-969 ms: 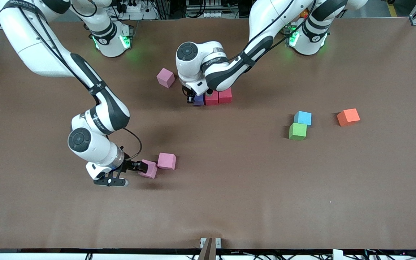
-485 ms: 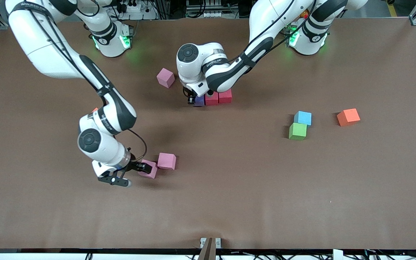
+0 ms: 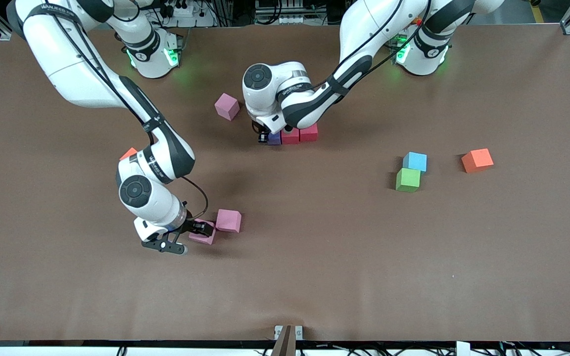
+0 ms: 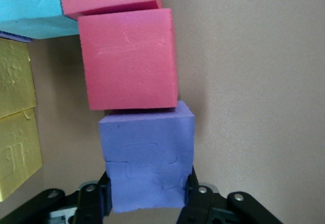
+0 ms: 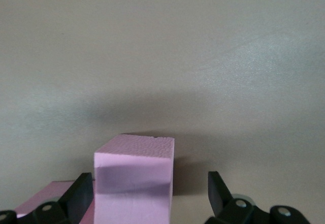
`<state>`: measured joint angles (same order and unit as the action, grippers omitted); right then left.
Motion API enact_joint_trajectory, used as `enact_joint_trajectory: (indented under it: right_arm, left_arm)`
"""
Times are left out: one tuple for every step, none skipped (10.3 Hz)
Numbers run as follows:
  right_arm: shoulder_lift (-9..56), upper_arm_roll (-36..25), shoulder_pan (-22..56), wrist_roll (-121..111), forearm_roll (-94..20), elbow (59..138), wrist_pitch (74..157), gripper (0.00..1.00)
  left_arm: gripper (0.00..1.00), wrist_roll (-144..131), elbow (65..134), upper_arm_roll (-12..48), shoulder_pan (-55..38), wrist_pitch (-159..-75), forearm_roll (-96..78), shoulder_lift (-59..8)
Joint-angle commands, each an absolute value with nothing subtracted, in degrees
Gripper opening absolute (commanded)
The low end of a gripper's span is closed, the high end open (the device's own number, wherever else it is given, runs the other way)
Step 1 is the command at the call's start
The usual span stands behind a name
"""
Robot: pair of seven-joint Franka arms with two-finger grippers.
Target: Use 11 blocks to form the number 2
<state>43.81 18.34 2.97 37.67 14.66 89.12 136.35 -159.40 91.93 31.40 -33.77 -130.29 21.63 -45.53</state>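
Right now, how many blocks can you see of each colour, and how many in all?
pink blocks: 3
red blocks: 2
yellow blocks: 2
light blue blocks: 2
orange blocks: 2, one mostly hidden by the right arm
purple blocks: 2
green block: 1
Total: 14

Pink block [image 5: 134, 181] between spread fingers [image 5: 78, 196] — brown table [image 5: 203, 56] underneath

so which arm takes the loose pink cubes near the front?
Right. Its open tool already straddles a pink cube; the left tool is shut on the purple cube at the row.
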Motion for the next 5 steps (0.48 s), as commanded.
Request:
enact_joint_trajectory:
  right_arm:
    - [45.4,16.9,4.9,38.9,14.5,87.5,137.6,1.0]
    - [45.5,16.9,5.1,39.1,14.5,87.5,137.7,1.0]
    - [45.5,16.9,5.4,39.1,14.5,87.5,137.7,1.0]
    - [45.5,16.9,5.4,39.0,14.7,87.5,137.8,1.0]
    - [45.5,16.8,5.5,39.0,14.7,87.5,137.7,1.0]
  left_arm:
    - [0.24,-171.2,92.3,31.6,-34.5,-131.0,23.7,-45.5]
    - [0.24,-171.2,92.5,31.6,-34.5,-131.0,23.7,-45.6]
    - [0.24,-171.2,92.5,31.6,-34.6,-131.0,23.7,-45.6]
    - [0.25,-171.2,92.6,31.6,-34.7,-131.0,23.7,-45.6]
    - [0.25,-171.2,92.6,31.6,-34.8,-131.0,23.7,-45.6]
